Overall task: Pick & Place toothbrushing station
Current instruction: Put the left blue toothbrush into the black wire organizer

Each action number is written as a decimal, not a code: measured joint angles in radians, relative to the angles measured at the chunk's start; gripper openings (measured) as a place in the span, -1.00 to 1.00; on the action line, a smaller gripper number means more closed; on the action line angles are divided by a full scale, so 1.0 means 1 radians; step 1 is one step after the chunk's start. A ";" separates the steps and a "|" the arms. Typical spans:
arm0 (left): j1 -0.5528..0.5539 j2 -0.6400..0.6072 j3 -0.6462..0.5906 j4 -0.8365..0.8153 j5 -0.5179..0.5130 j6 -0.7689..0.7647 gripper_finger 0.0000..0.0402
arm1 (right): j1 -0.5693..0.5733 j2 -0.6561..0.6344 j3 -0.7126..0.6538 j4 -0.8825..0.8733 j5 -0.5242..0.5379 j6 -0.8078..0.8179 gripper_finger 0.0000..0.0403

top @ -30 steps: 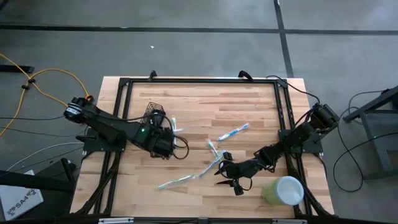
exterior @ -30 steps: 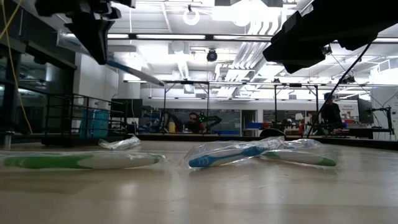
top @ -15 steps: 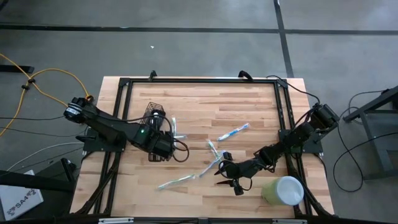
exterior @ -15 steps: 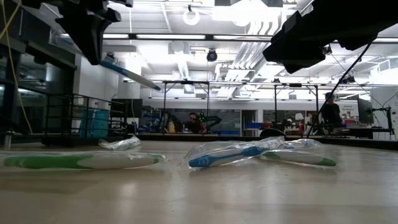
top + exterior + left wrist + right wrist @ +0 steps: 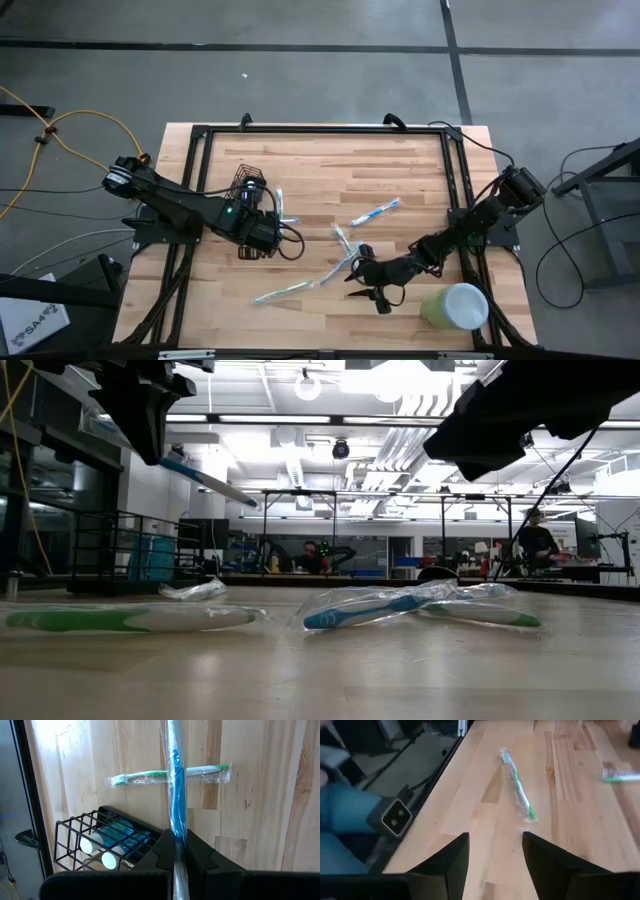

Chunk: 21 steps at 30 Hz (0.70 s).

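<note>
Left gripper (image 5: 179, 851) — clamped on blue wrapped toothbrush (image 5: 175, 785), held nearly still beside the mesh holder (image 5: 97, 842) over the last second. Right gripper (image 5: 495, 851) — fingers apart, idle. Insertion likely next.

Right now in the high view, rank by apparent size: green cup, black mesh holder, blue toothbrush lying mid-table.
1. Green cup, broadest.
2. Black mesh holder, partly hidden by the left arm, so unsure.
3. Blue toothbrush: about as long as the holder, far thinner.
</note>
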<state>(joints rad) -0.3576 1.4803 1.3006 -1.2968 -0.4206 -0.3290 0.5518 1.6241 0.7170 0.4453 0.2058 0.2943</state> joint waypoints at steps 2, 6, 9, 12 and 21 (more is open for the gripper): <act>0.000 0.000 0.000 0.000 0.000 0.000 -0.97 | 0.000 0.000 0.000 0.010 0.000 0.059 -0.13; 0.000 0.000 0.000 0.004 0.000 0.000 -0.97 | 0.000 0.000 0.000 0.030 -0.001 0.188 -0.13; 0.000 0.000 0.000 0.004 0.001 0.000 -0.97 | -0.001 0.000 0.000 0.050 0.000 0.254 -0.13; 0.000 0.000 0.000 0.004 0.003 0.000 -0.97 | -0.008 0.000 0.000 0.098 0.061 0.267 -0.13; -0.038 0.000 0.000 0.029 0.012 0.010 -0.97 | -0.120 -0.001 0.000 0.148 0.129 0.225 -0.13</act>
<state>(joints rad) -0.3960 1.4807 1.3006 -1.2680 -0.4084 -0.3189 0.4314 1.6234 0.7174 0.5935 0.3352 0.5188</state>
